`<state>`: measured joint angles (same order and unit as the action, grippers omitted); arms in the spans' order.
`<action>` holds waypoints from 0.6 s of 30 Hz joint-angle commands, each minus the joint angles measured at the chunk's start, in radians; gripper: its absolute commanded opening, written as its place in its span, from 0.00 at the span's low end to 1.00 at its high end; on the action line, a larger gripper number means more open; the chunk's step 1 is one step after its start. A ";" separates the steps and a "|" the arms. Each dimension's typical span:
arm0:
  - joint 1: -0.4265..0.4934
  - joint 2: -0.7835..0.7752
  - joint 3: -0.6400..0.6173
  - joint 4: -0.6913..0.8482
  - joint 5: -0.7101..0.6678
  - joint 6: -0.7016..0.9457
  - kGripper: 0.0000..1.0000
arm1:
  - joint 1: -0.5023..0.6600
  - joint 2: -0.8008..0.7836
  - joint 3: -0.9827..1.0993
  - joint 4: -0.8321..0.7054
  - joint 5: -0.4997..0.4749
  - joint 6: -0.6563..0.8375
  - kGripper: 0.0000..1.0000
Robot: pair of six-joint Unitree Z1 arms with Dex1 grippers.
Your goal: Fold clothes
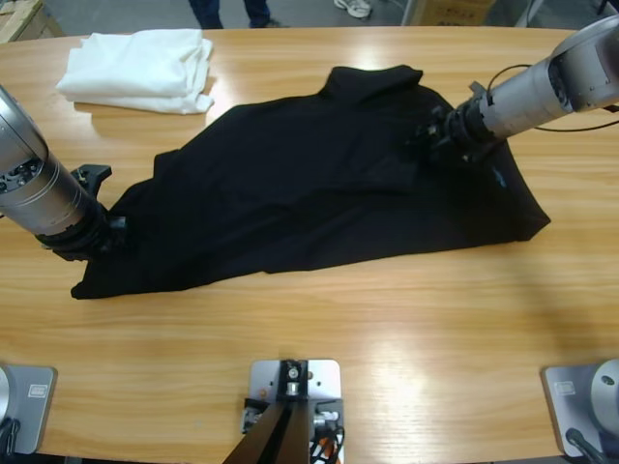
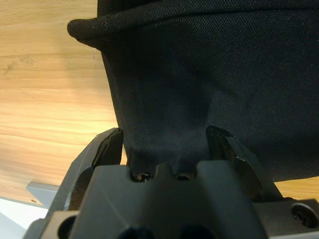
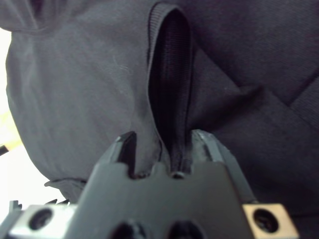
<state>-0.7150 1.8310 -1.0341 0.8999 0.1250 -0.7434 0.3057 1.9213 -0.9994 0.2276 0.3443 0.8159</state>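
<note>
Spreading across the middle of the table (image 1: 387,338), the black polo shirt (image 1: 319,193) has a gripper at each end. Its left-edge end is under the open left gripper (image 2: 164,149) jaws; a ribbed fold is between the open jaws of the right gripper (image 3: 167,149). White folded garments (image 1: 140,68) are seen at the far left corner.

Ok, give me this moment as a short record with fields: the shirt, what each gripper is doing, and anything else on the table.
shirt: black polo shirt spread crumpled across the wooden table, collar toward the far edge
left gripper: left gripper at the shirt's near-left corner, jaws open above the fabric
right gripper: right gripper on the shirt's right part, a fold of fabric between its open jaws
other items: white folded garment pile at the far left, apart from the shirt
fold status: not yet folded
</note>
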 commanded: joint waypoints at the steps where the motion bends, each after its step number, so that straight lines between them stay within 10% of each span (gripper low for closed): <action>1: -0.012 0.055 0.003 0.017 0.015 -0.002 0.66 | -0.007 0.058 0.022 -0.031 0.028 -0.012 0.44; 9: -0.017 0.059 0.005 0.025 0.016 -0.005 0.67 | -0.007 0.058 0.027 -0.040 0.028 -0.011 0.43; 12: -0.017 0.062 0.003 0.025 0.016 -0.005 0.67 | -0.008 0.055 0.036 -0.056 0.033 -0.027 0.11; 18: -0.018 0.069 0.013 0.025 0.016 -0.005 0.67 | -0.010 0.044 0.069 -0.087 0.041 -0.054 0.00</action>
<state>-0.7240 1.8466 -1.0340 0.9106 0.1286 -0.7435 0.3055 1.9366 -0.9776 0.1780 0.3625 0.7968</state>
